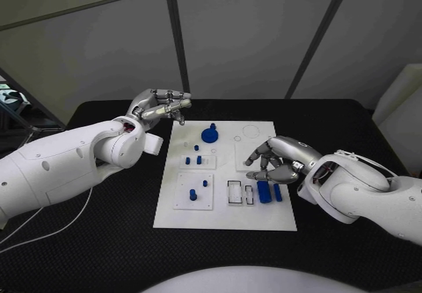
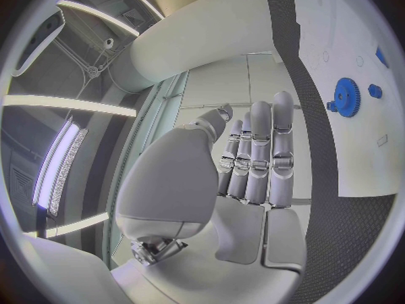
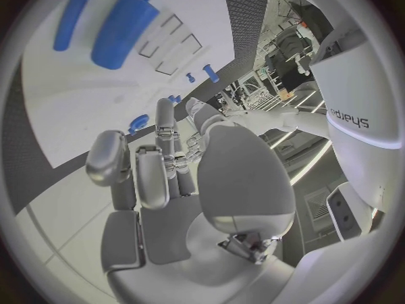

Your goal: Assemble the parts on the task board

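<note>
Right hand point(image 1: 280, 160) hovers empty, fingers loosely curled, just above the large blue rectangular block point(image 1: 263, 190) near the white task board's point(image 1: 224, 217) right edge; left hand point(image 1: 160, 106) open, farther.

Task board point(image 1: 224, 213) slot partly behind right hand point(image 1: 280, 162).

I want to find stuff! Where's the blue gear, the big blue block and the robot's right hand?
blue gear point(image 1: 209, 135), head view, its round face.
big blue block point(image 1: 264, 190), head view, its top.
right hand point(image 1: 280, 160), head view, back of the hand.
</note>
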You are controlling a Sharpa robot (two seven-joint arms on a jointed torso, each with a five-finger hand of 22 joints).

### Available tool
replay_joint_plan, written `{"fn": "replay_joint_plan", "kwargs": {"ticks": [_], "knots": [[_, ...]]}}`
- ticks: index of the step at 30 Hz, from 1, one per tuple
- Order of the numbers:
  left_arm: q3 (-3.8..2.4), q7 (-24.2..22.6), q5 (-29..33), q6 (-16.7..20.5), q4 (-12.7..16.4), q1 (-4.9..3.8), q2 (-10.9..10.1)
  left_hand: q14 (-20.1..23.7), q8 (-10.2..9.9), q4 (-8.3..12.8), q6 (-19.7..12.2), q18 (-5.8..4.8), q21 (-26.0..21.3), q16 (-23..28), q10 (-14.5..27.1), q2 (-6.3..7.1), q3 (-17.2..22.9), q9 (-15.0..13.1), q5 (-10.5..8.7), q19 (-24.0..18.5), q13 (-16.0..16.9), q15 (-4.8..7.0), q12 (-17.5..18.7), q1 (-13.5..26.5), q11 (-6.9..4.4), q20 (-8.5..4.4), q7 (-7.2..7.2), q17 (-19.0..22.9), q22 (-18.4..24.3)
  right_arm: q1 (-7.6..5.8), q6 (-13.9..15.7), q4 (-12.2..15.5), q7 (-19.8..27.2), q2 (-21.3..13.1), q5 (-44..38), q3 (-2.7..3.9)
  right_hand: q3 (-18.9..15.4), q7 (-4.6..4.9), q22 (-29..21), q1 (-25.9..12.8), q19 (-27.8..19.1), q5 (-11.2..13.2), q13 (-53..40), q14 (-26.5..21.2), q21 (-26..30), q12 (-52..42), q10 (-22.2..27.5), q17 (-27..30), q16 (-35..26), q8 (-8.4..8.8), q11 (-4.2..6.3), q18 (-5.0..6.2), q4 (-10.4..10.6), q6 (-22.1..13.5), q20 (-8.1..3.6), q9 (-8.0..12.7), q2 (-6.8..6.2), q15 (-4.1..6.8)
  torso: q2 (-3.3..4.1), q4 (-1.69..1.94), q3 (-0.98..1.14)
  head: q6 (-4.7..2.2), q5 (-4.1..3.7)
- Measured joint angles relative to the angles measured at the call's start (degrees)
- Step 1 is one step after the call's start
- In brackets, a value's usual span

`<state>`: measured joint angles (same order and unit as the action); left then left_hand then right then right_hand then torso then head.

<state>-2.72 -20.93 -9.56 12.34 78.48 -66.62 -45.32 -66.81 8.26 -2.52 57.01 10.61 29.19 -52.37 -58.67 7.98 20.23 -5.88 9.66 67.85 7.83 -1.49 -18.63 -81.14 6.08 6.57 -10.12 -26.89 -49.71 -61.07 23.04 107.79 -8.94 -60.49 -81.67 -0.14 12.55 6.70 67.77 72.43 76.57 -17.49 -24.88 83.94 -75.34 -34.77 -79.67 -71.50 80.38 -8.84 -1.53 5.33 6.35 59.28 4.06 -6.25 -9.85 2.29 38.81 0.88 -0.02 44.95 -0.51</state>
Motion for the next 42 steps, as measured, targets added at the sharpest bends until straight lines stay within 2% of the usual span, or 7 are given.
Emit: {"fn": "replay_joint_plan", "kwargs": {"ticks": [5,10,13,16,19,23,42], "knots": [[0.06,0.0,0.0,0.0,0.3,0.0,-0.33,0.0,0.0,0.0,0.0,0.0,0.0,0.0,0.0,0.0,0.0,0.0,0.0,0.0,0.0,0.0,0.0,0.0,0.0,0.0,0.0,0.0,0.0,-0.03,-0.26,0.99,-2.85,-3.57,2.41,0.0,-5.85,-0.61,4.56,-0.2,2.88,-3.09,-35.11,0.0,-3.09,-31.52,-0.96,-3.45,4.37,-5.11,0.21,-0.94,3.47,-1.5,-0.41,-2.7,1.58,0.0,-0.03,-0.4,-0.01,-0.31,-1.53],[0.1,0.01,0.0,0.0,0.47,0.01,-0.53,0.0,0.0,0.0,0.0,0.0,0.0,0.0,0.0,0.0,0.0,-0.01,0.0,0.0,0.0,0.0,0.0,0.0,0.0,0.0,0.0,0.0,-0.01,0.03,-1.54,2.18,-6.3,-5.85,2.3,-0.05,-10.68,-0.56,7.03,0.41,4.06,-3.97,-46.25,0.0,-4.75,-40.46,-1.59,-3.46,6.3,-9.17,0.25,-0.93,6.26,-3.71,-0.16,-5.23,2.19,0.0,-0.03,-0.71,-0.01,-0.42,-3.04],[0.11,0.01,0.0,0.0,0.48,0.02,-0.62,0.0,0.0,0.0,0.0,0.0,0.0,0.0,0.0,0.0,0.0,-0.01,0.0,0.0,0.0,0.0,0.0,0.0,0.0,0.0,0.0,-0.01,-0.01,0.11,-2.73,2.79,-8.36,-6.16,1.58,-0.07,-12.35,-0.61,7.18,0.41,4.06,-4.16,-47.87,-0.01,-4.97,-41.55,-1.71,-3.46,6.38,-10.43,0.1,-0.93,7.37,-4.58,-0.16,-6.03,2.19,0.0,-0.03,-0.91,0.0,-0.5,-3.3],[0.12,0.01,0.0,0.0,0.48,0.02,-0.6,0.0,0.0,0.0,0.0,0.0,0.0,0.0,0.0,0.0,0.0,-0.01,0.0,0.0,0.0,0.0,0.0,0.0,0.0,0.0,0.0,-0.01,-0.01,0.32,-3.99,3.21,-10.32,-6.13,0.67,-0.12,-13.66,-0.49,7.18,0.64,4.45,-4.65,-48.96,-0.01,-5.15,-42.2,-1.92,-3.45,6.65,-11.3,-0.11,-0.93,8.29,-5.44,-0.17,-6.61,2.42,0.0,-0.03,-1.13,0.0,-0.52,-3.41],[0.12,0.01,0.0,0.0,0.54,0.02,-0.57,0.0,0.0,0.0,0.0,0.0,0.0,0.0,0.0,0.0,0.0,-0.01,0.0,0.0,0.0,0.0,0.0,0.0,0.0,0.0,0.0,-0.01,-0.01,0.6,-4.87,3.36,-11.8,-5.91,-0.05,-0.19,-14.56,-0.46,7.17,0.64,4.45,-4.91,-49.42,-0.01,-5.38,-42.21,-1.92,-3.45,6.88,-11.8,-0.11,-1.83,9.05,-5.74,-0.16,-6.99,2.42,-0.01,-0.03,-1.14,-0.01,-0.52,-3.58],[0.14,0.01,0.0,0.0,0.58,0.02,-0.66,0.0,0.0,0.0,0.0,0.0,0.0,0.0,0.0,0.0,0.0,-0.01,0.0,0.0,0.0,0.0,0.0,0.0,0.0,0.0,0.0,-0.01,-0.01,1.0,-5.96,3.37,-13.77,-5.4,-0.86,-0.3,-15.26,-0.43,7.17,1.02,4.64,-5.33,-49.47,-0.01,-5.38,-42.21,-1.91,-3.45,6.88,-12.41,-0.11,-1.81,9.75,-6.4,0.03,-7.35,2.8,-0.01,-0.02,-1.14,-0.04,-0.45,-3.74],[0.15,0.01,0.0,0.0,0.64,0.04,-0.79,0.05,0.0,0.0,0.0,0.0,0.0,0.0,-0.01,0.0,0.0,-0.02,0.0,0.0,0.0,-0.05,0.0,0.0,0.01,0.0,0.0,-0.02,-0.02,3.52,-7.54,3.06,-17.32,-2.87,-1.78,-0.37,-16.02,-0.59,7.16,1.24,4.64,-5.65,-49.73,-0.01,-5.37,-42.21,-1.91,-3.43,7.14,-13.08,-0.11,-1.8,9.88,-6.55,0.04,-7.77,3.02,-0.02,0.05,-1.24,-0.1,-0.08,-3.75]]}}
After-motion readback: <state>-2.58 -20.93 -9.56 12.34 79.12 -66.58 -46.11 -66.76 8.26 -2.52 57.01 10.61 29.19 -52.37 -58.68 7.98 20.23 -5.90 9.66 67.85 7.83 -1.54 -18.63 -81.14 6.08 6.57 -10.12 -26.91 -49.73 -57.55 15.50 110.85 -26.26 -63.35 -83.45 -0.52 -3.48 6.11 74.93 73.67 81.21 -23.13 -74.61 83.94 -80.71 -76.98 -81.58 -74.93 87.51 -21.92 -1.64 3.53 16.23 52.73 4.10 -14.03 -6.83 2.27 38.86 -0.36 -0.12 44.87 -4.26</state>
